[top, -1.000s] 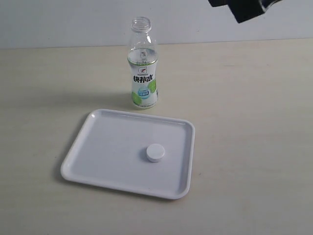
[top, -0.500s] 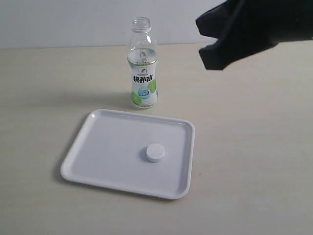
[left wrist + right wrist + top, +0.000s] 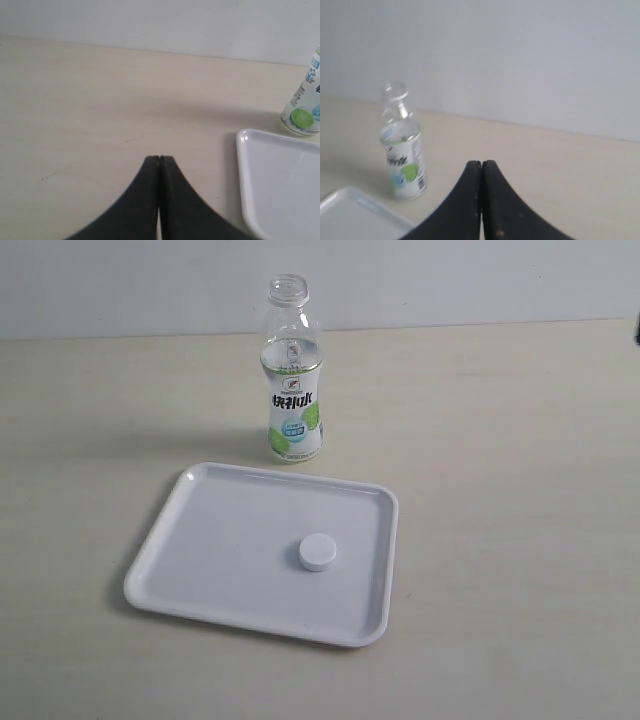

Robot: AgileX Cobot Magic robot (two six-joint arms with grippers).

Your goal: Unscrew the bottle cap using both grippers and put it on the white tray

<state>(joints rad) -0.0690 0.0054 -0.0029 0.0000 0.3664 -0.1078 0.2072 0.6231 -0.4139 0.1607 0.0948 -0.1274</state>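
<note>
A small round white plastic cap [image 3: 317, 552] lies flat on the large glossy white tray [image 3: 200, 540], near the uncapped clear plastic bottle [image 3: 293, 390]. The left gripper [image 3: 159, 159] and right gripper [image 3: 481, 163] are pinched together, empty; any retreat should skirt the bottle

left tool [image 3: 159, 159], right tool [image 3: 481, 163] closed

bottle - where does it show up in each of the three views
Exterior view: the bottle stands upper centre, just behind the white tray.
Left wrist view: only its lower part shows, cut by the frame edge, beside a tray corner.
Right wrist view: the whole bottle, uncapped, stands behind a tray corner.
Shared landmark: the tray rim nearest the bottle.
</note>
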